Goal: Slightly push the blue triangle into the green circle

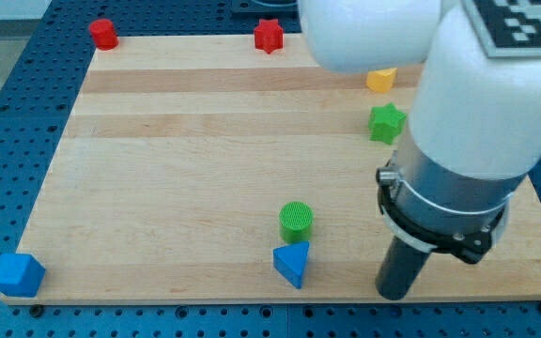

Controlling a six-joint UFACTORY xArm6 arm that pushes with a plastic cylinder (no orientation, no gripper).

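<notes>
The blue triangle [292, 262] lies near the board's bottom edge, just below the green circle [296, 221]; the two look to be touching or nearly so. My rod comes down from the white arm at the view's right. My tip [394, 295] sits on the board near the bottom edge, to the right of the blue triangle and well apart from it.
A blue cube [17, 274] sits at the bottom left corner. A red cylinder [103, 33] and a red star [269, 36] stand at the top edge. A yellow block [381, 79] and a green star [386, 123] lie at the upper right, partly by the arm.
</notes>
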